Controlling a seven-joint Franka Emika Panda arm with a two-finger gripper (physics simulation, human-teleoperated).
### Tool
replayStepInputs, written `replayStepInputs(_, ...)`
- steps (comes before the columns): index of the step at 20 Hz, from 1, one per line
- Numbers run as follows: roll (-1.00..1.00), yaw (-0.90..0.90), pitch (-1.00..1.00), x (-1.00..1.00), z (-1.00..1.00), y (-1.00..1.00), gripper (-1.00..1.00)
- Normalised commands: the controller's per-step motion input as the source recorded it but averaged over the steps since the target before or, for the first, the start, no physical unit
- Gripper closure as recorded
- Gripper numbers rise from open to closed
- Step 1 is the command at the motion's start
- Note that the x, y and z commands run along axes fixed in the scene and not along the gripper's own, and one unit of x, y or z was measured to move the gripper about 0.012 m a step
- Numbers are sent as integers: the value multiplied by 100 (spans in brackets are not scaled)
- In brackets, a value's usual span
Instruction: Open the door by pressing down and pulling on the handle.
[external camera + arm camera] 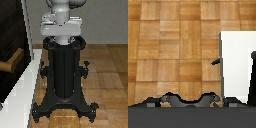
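The door (12, 35) is a tall dark panel at the exterior view's left, with a light grey-white frame (27, 85) along its edge. The tan handle (11, 62) sticks out from the panel at about mid height. My grey-white hand (61, 22) hangs at the top centre, above the black pedestal and well to the right of the handle, apart from it. Its fingers do not show clearly. In the wrist view the white frame (235, 60) and a dark strip of the door (252, 75) show; the handle is not seen there.
The black robot pedestal (62, 75) with splayed feet stands in the middle on a wooden parquet floor (107, 75). Its feet (188, 100) also show in the wrist view, above a dark grey band. A small dark knob (215, 62) lies beside the white frame.
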Motion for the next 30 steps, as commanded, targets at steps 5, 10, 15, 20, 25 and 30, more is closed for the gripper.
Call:
replayStepInputs(5, 0, 0, 0, 0, 0, -60, -100)
replayStepInputs(10, 0, 0, 0, 0, 0, -60, -100)
replayStepInputs(15, 0, 0, 0, 0, 0, -60, -100)
replayStepInputs(20, 0, 0, 0, 0, 0, -20, -100)
replayStepInputs(25, 0, -6, 0, 0, 0, -60, -100)
replayStepInputs(30, 0, -9, 0, 0, 0, -60, -100)
